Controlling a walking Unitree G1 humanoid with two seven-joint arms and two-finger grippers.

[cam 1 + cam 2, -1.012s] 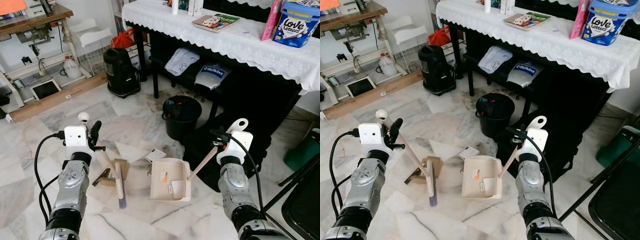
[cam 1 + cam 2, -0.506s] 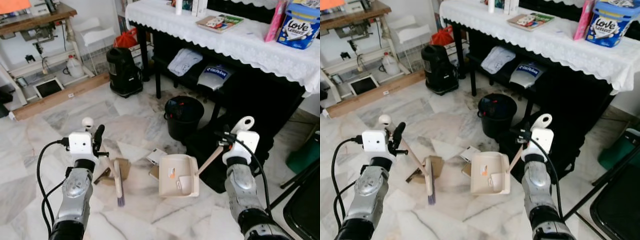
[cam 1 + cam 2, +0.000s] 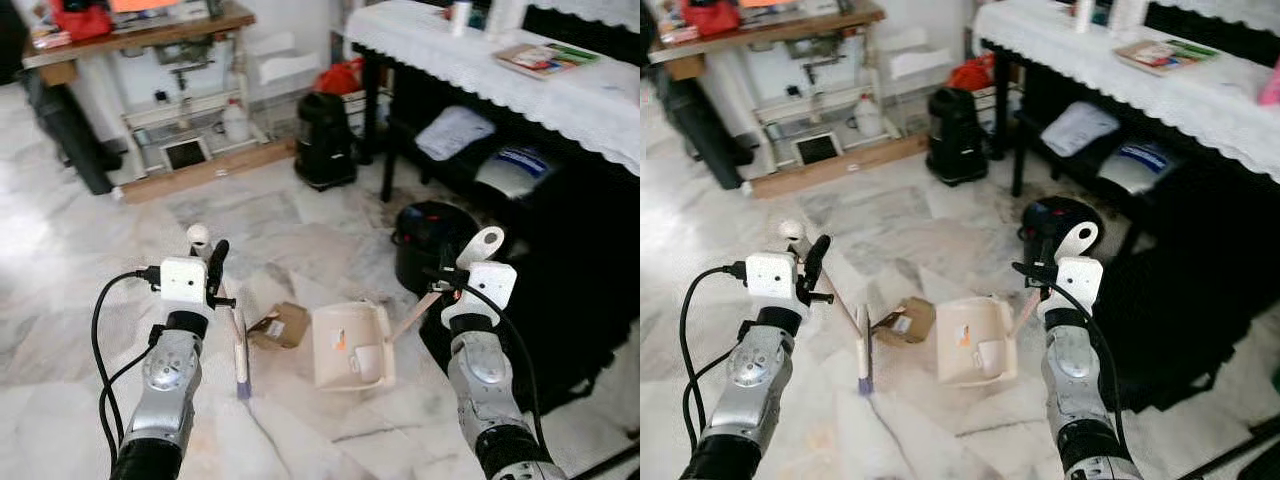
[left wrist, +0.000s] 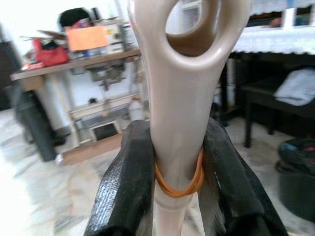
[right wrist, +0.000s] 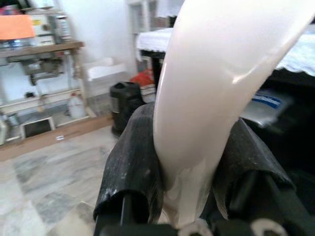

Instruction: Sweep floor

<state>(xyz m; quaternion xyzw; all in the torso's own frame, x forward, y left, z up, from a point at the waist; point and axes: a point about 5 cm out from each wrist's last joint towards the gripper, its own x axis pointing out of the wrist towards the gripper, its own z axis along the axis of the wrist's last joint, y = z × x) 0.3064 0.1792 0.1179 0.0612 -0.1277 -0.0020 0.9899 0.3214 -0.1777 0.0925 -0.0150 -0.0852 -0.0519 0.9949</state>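
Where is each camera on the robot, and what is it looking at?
Left eye view: on the head, looking down at the floor; both arms show, left claw holding the brush.
Right eye view: same head, same scene; right claw holding the dustpan.
Left wrist view: along the fingers clamping the brush handle.
Right wrist view: along the fingers clamping the dustpan handle.
Both wrist views share the workbench.

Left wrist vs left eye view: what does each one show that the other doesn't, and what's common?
Left wrist alone: a close look at the left gripper, its black fingers clamped on the brush handle, with an orange rubber band around that handle.

Left eye alone: the brush head down on the marble floor, a cardboard scrap beside it, the cream dustpan held by the right gripper, and the black bin.

Both: the wooden workbench and the white-clothed table.
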